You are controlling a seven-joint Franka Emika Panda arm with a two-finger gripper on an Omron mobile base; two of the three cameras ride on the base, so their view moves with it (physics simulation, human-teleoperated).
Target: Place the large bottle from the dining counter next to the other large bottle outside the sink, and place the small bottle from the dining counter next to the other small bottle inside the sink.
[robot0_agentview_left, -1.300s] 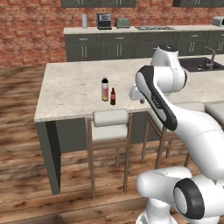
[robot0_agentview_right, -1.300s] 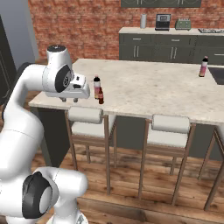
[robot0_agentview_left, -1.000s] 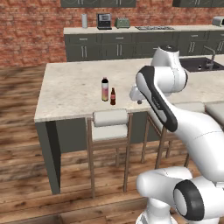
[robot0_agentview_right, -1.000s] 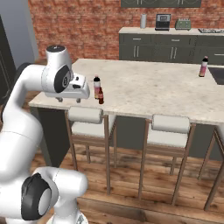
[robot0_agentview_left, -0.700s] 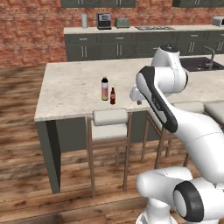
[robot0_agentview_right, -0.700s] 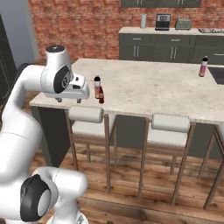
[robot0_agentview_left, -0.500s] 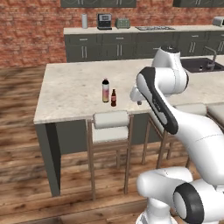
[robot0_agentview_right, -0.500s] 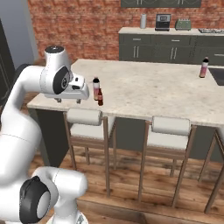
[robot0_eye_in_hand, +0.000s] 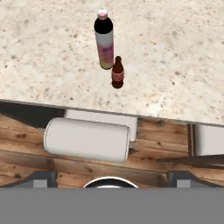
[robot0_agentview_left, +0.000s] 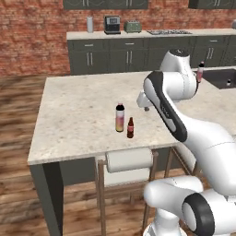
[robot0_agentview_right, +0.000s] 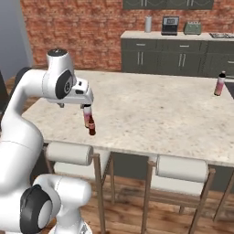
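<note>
On the dining counter (robot0_agentview_left: 78, 115) the large bottle (robot0_agentview_left: 120, 118) and small bottle (robot0_agentview_left: 130, 128) stand side by side near the front edge; my gripper (robot0_agentview_left: 146, 107), jaws apart and empty, must descend to pick one first.

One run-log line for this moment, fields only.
gripper: open, empty, above counter edge | large bottle: upright on dining counter | small bottle: upright beside it | other large bottle: far end | stage: pre-grasp

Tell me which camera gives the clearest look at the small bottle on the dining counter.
The hand view: the small bottle stands unobstructed near centre, close beside the large bottle. The left base view also shows it whole but smaller. In the right base view it is small, just under the arm.
</note>
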